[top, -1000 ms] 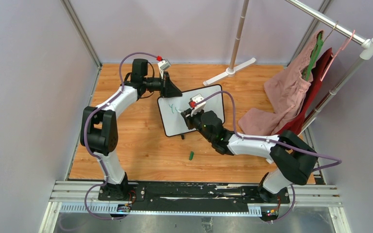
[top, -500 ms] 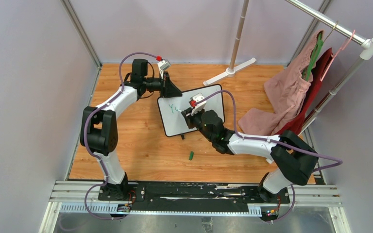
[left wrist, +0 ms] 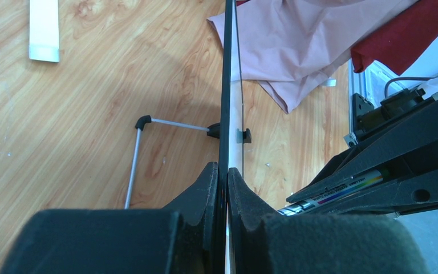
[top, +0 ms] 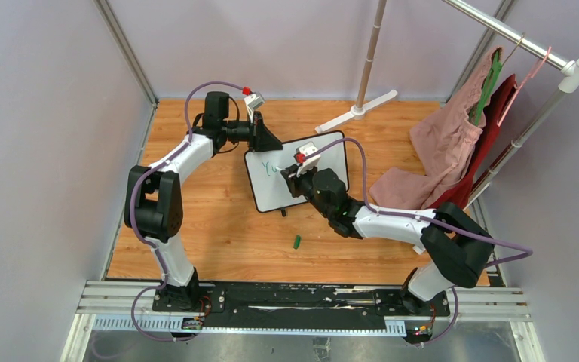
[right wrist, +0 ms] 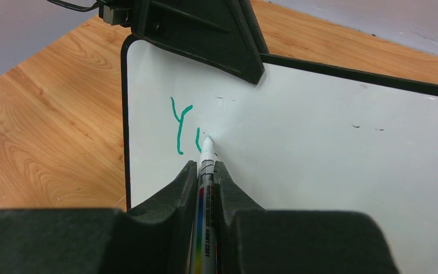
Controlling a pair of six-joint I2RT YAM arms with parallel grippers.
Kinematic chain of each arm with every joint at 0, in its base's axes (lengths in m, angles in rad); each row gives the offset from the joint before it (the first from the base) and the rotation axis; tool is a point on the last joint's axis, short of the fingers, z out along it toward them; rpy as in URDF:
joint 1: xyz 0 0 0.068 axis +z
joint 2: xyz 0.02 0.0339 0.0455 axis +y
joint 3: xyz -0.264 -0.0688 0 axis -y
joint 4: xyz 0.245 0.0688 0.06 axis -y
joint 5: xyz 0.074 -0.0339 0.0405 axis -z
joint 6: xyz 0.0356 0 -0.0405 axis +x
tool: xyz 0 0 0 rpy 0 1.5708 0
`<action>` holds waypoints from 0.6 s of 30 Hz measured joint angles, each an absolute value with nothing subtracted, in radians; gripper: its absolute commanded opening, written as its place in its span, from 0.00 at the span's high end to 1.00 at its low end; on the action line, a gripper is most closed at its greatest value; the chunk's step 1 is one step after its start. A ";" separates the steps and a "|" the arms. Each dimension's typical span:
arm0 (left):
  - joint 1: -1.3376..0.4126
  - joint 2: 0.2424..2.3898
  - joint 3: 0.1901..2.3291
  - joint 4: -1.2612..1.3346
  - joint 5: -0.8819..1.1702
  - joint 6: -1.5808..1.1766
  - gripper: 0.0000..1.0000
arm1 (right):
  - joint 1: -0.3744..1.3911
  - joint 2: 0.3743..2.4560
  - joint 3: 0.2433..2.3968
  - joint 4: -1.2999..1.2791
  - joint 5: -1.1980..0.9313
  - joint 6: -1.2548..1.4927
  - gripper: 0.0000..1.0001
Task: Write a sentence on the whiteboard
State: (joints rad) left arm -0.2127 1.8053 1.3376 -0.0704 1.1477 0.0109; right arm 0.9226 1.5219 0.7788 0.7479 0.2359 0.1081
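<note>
Marker tip on the small white rectangular whiteboard [right wrist: 331, 154] with its thin black border, writing barely begun.
The board stands propped near the middle of the wooden tabletop [top: 219, 226], its upper left corner pinched between the fingers of the left gripper [left wrist: 223, 171]. The right gripper [right wrist: 205, 171] is clamped on a slim white-barrelled marker [right wrist: 206, 149], whose tip touches the board beside the sentence [right wrist: 179, 125], so far a green "Y" and one short stroke. A small green cap [top: 297, 242] lies nearer the arm bases.
</note>
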 measured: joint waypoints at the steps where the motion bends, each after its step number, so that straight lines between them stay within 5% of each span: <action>1: -0.213 1.805 1.336 -0.068 1.148 0.011 1.00 | 0.923 1.522 0.779 0.748 0.236 0.108 1.00; 18: -0.212 1.803 1.329 -0.052 1.147 0.003 1.00 | 0.923 1.546 0.811 0.749 0.208 0.109 1.00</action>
